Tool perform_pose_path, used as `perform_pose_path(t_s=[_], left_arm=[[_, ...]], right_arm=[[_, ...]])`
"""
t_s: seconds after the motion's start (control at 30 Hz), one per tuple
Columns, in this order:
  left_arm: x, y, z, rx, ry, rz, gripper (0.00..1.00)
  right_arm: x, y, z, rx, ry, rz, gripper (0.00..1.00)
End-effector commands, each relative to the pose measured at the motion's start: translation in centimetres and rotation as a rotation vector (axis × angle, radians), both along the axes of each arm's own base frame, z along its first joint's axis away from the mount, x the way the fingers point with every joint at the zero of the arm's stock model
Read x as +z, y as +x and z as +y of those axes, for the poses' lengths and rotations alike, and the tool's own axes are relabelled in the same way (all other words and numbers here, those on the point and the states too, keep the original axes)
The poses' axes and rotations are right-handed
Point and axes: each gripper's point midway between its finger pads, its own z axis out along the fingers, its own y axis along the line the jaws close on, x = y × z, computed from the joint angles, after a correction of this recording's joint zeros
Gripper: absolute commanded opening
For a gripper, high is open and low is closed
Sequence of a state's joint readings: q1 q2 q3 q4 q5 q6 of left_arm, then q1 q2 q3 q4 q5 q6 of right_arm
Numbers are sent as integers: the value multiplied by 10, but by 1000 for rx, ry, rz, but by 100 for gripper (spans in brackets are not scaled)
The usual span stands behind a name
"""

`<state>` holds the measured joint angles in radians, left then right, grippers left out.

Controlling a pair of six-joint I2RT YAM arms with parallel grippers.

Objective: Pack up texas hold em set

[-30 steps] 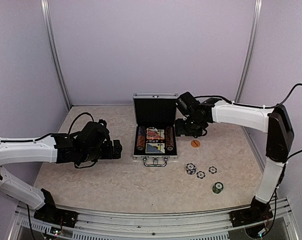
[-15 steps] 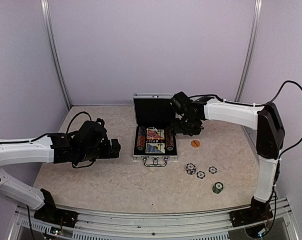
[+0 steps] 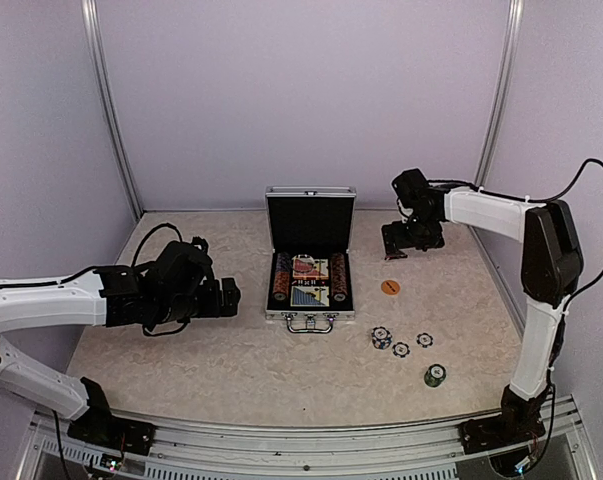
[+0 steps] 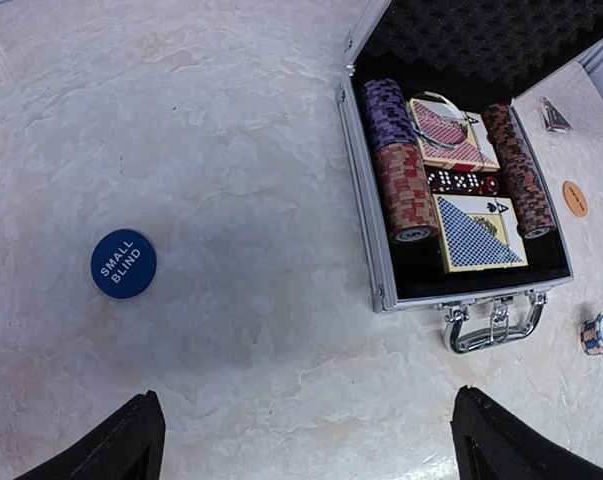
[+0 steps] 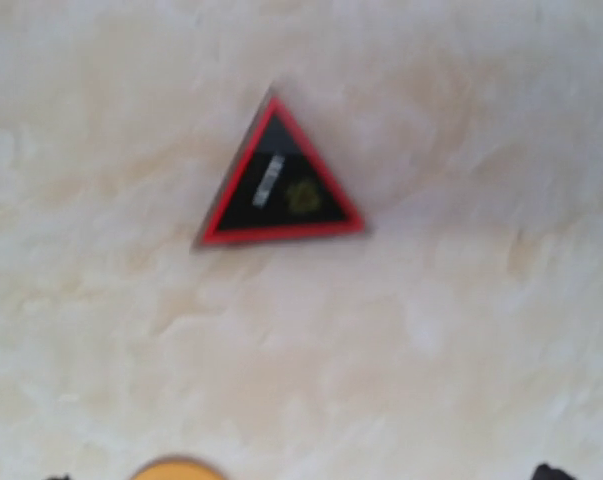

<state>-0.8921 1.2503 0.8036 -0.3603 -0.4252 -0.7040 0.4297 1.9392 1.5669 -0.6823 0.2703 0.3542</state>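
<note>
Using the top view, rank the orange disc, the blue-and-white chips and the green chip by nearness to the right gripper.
From the right gripper:
1. Orange disc, just below it in the view, toward the arm bases.
2. Blue-and-white chips, a loose cluster farther forward.
3. Green chip, alone, closest to the front edge.

Ahead of the left pincer [image 4: 306,400], whose fingers [image 4: 121,445] look like matt black plastic, the case [image 4: 366,200] has a bare silver metal rim, a dimpled black foam lining [image 4: 461,40] and a glossy chrome handle [image 4: 491,325]. The card decks [image 4: 476,232] inside have a slick paper sheen. To that pincer's left, a blue disc [image 4: 123,264] looks like smooth matt plastic. The bench [image 4: 181,120] is smooth, marbled and faintly shiny. Under the right pincer [image 3: 399,243], a black triangle [image 5: 278,185] with a red rim looks glossy, though it is blurred.
</note>
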Motion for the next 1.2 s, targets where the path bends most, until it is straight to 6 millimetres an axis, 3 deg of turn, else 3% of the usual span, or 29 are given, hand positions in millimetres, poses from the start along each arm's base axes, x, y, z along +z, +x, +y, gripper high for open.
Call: perform_pose_path(t_s=[0.0,0.47,0.73,1.17], left_arm=[[5,-2,-4,-1,-21,7,99],[6,-7,1,18,-19,28,99],[5,-7,0,24,-24,34,99],[-2,-7,-3,24,-26,50,99]], right_arm=[[10,29,5,103,-26,-57,100],[-37,79,2,128,-65,-5,100],[-63,84,-5,111,-45,49,100],[-90,71,-8,107,-27,119,96]])
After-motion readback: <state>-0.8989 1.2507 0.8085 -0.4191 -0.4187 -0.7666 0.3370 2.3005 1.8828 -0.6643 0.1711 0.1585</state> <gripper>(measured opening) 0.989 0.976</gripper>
